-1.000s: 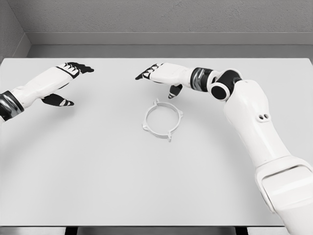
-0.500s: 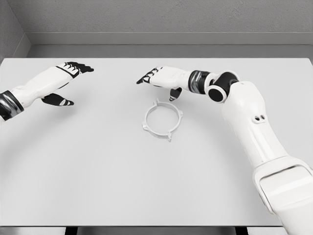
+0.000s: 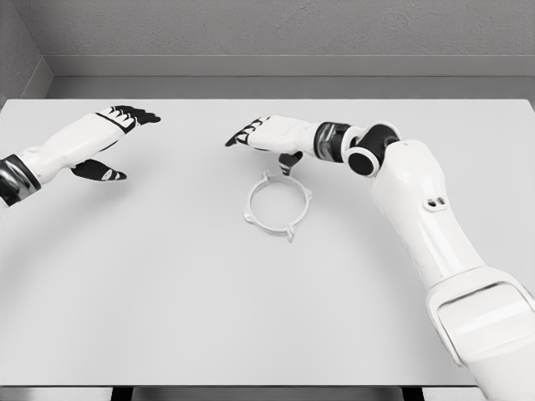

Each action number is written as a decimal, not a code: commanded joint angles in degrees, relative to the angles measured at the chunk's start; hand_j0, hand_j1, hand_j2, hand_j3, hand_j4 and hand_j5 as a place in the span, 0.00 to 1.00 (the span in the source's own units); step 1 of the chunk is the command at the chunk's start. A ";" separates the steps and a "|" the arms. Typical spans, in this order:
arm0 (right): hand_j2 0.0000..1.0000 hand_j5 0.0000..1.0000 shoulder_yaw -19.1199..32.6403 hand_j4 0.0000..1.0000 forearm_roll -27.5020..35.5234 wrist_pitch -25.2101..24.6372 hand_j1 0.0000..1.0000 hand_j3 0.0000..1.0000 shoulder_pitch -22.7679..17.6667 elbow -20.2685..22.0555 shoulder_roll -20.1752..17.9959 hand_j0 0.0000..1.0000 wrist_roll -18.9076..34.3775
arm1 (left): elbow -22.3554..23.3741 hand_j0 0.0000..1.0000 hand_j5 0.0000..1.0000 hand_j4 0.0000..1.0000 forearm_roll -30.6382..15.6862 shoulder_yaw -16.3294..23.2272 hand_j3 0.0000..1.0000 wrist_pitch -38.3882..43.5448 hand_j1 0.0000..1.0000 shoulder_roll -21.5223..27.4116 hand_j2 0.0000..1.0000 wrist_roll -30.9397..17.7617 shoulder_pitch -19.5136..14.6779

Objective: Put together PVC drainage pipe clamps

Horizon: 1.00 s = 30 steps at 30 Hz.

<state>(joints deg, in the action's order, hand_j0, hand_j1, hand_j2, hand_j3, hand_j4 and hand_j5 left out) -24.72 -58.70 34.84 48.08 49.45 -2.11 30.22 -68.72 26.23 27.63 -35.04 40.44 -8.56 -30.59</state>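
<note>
Bare table [image 3: 167, 284] all round — only clamp ring [image 3: 278, 205] interrupts.

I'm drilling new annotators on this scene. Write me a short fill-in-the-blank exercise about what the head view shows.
1. The white ring-shaped pipe clamp lies flat on the ____.
2. The hand closest to the clamp is the ____ hand.
3. The left hand hovers with its fingers open, holding ____.
4. The number of clamp rings on the table is ____.

Missing words: table; right; nothing; one
</note>
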 commanded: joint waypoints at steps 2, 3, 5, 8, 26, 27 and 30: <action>1.00 1.00 -0.16 1.00 0.43 0.16 1.00 1.00 0.00 -0.06 0.35 1.00 0.54 | -0.01 1.00 1.00 1.00 -0.39 -0.04 1.00 0.04 1.00 0.07 1.00 0.04 0.00; 1.00 1.00 -0.16 1.00 0.43 0.16 1.00 1.00 0.00 -0.06 0.35 1.00 0.54 | -0.01 1.00 1.00 1.00 -0.39 -0.04 1.00 0.04 1.00 0.07 1.00 0.04 0.00; 1.00 1.00 -0.16 1.00 0.43 0.16 1.00 1.00 0.00 -0.06 0.35 1.00 0.54 | -0.01 1.00 1.00 1.00 -0.39 -0.04 1.00 0.04 1.00 0.07 1.00 0.04 0.00; 1.00 1.00 -0.16 1.00 0.43 0.16 1.00 1.00 -0.09 0.12 0.35 1.00 0.63 | -0.01 1.00 1.00 1.00 -0.39 -0.04 1.00 0.04 1.00 -0.01 1.00 0.04 0.00; 1.00 1.00 2.92 1.00 1.22 0.16 1.00 1.00 2.46 0.73 -0.88 1.00 1.07 | -0.09 1.00 1.00 1.00 -0.39 -0.04 1.00 0.04 1.00 -0.28 1.00 0.04 0.09; 1.00 1.00 4.50 1.00 1.57 0.16 1.00 1.00 2.64 1.17 -1.67 1.00 1.07 | -0.09 1.00 1.00 1.00 -0.39 -0.04 1.00 0.04 1.00 -0.28 1.00 0.04 0.09; 1.00 1.00 5.29 1.00 17.11 0.16 1.00 1.00 -0.44 18.21 -17.39 1.00 2.21 | -0.01 1.00 1.00 1.00 -0.39 -0.04 1.00 0.04 1.00 0.07 1.00 0.04 0.26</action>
<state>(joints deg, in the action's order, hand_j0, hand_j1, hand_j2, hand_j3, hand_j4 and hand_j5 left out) -20.62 -48.82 35.25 46.41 60.23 -12.48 31.86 -68.74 26.24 27.66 -35.04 40.27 -8.56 -30.32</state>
